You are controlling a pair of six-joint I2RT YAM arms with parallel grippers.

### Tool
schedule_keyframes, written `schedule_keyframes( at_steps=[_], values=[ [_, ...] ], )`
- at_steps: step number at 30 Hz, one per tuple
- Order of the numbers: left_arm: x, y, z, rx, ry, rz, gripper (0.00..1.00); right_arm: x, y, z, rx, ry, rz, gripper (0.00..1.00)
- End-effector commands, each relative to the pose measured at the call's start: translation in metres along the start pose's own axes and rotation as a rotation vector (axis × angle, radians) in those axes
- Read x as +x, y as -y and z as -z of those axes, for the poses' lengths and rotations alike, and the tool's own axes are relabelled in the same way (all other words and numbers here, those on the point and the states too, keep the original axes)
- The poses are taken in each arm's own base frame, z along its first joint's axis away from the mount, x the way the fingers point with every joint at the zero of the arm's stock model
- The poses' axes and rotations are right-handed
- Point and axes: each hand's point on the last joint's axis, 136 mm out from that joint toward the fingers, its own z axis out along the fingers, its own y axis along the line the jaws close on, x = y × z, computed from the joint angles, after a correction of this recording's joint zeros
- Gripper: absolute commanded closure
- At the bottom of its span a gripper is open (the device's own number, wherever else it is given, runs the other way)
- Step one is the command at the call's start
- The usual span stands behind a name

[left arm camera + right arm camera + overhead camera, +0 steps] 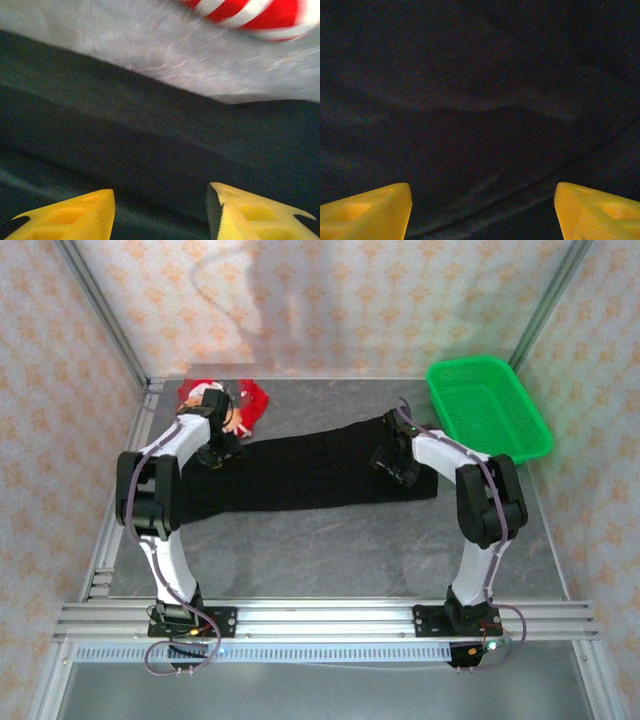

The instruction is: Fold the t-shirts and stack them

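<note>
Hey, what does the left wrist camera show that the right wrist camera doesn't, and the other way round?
Left wrist camera: a strip of grey table and a red-and-white striped bit of the red shirt beyond the black shirt. Right wrist camera: a soft crease across the cloth, and the right gripper spread wider than the left gripper. Both: black shirt beneath open yellow fingers.

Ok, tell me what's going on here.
The robot works on the black shirt, lying as a long strip across the table. The left gripper sits over its left end, the right gripper over its right end, both open. The red shirt lies bunched behind that left end; a basket stands far right.
</note>
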Motion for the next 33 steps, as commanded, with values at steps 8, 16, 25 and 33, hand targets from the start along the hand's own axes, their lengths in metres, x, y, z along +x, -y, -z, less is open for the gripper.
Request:
schedule_keyframes(
  at_steps=[8, 16, 25, 33],
  values=[
    [0.046, -0.046, -0.028, -0.153, -0.135, 0.041, 0.51, -0.046, 0.009, -0.028, 0.187, 0.148, -0.042, 0.25],
    [0.114, -0.061, -0.022, -0.128, -0.240, 0.146, 0.49, -0.101, -0.035, -0.063, 0.120, 0.141, -0.090, 0.25],
    [0.157, -0.043, -0.016, -0.042, -0.318, 0.229, 0.44, -0.159, -0.143, -0.108, -0.242, 0.078, -0.128, 0.24],
    [0.194, -0.008, -0.010, 0.030, -0.385, 0.240, 0.41, -0.187, -0.205, -0.097, -0.590, 0.104, -0.191, 0.22]
  ],
)
